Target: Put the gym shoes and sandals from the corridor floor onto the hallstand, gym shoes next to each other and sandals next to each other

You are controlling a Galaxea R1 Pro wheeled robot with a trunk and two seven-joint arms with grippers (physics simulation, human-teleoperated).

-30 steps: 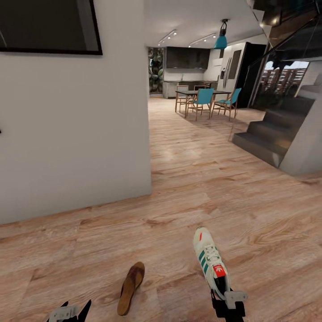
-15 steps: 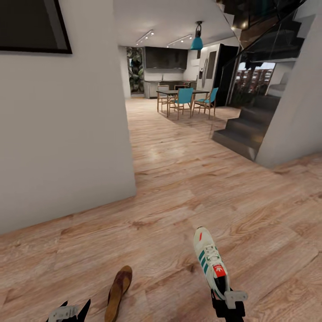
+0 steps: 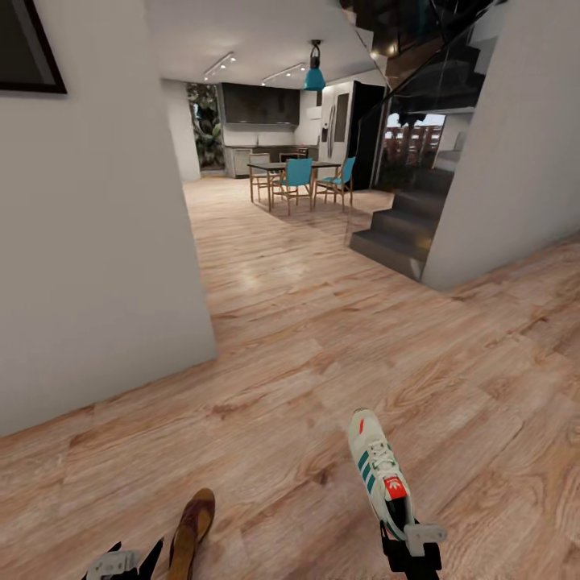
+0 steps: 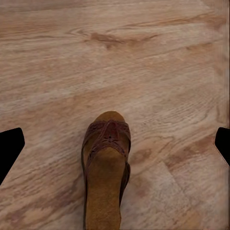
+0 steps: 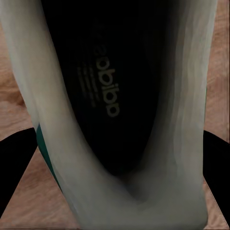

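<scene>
At the near left of the head view the left gripper [image 3: 121,561] hangs over the corridor floor [image 3: 306,354], its dark fingers spread wide and gripping nothing. That suits an arm kept free, probably for the next pickup. Just beside it to the right a brown sandal [image 3: 190,533] lies flat on the planks, toe pointing away from the robot, so it is not yet on any rack.

The left wrist view adds what the head camera only hints at: the sandal's [image 4: 105,167] woven strap across the open toe and its tan insole, lying midway between the two parted fingertips [image 4: 10,148].

Further right, the right gripper [image 3: 411,546] pinches the heel of a gym shoe [image 3: 379,475], held out toe-forward above the floor. This looks like a carrying hold while the robot travels.

The right wrist view looks straight into the shoe's [image 5: 120,115] dark insole with its printed lettering, detail the head camera cannot see.

No hallstand is in sight; a dining table [image 3: 282,167] with teal chairs and stairs [image 3: 403,229] lie ahead.
</scene>
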